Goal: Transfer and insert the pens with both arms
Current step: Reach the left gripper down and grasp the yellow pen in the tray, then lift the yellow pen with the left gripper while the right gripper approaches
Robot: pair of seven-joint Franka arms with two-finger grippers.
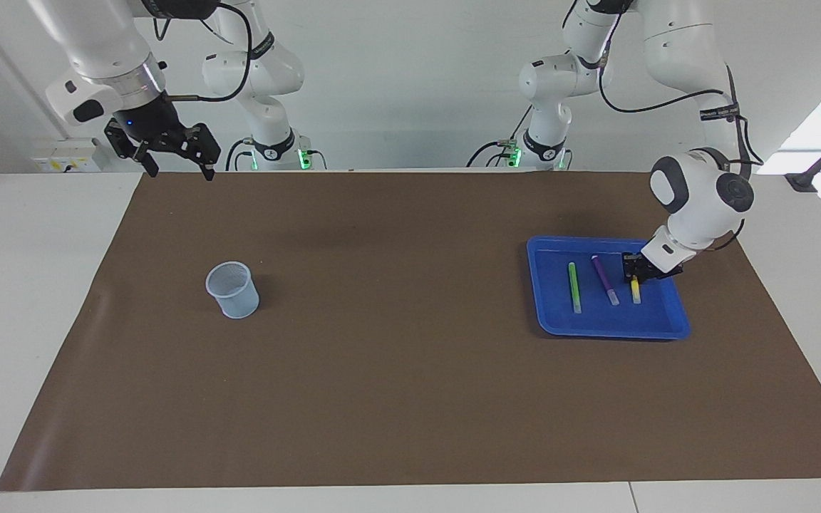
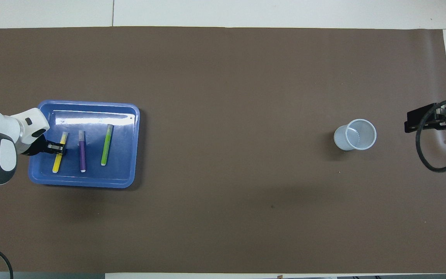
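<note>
- A blue tray (image 2: pixel 91 181) lay on the brown mat (image 2: pixel 223 193) toward the left arm's end of the table.
- Three pens lay in the tray side by side: a yellow pen (image 2: pixel 57 162), a purple pen (image 2: pixel 82 155) and a green pen (image 2: pixel 107 145).
- The left gripper (image 2: pixel 58 147) was down in the tray, closing on the yellow pen near its middle.
- The yellow pen lay a little tilted.
- A pale cup (image 2: pixel 355 135) stood upright toward the right arm's end.
- The right gripper (image 2: pixel 436 118) waited at the mat's edge, beside the cup.
</note>
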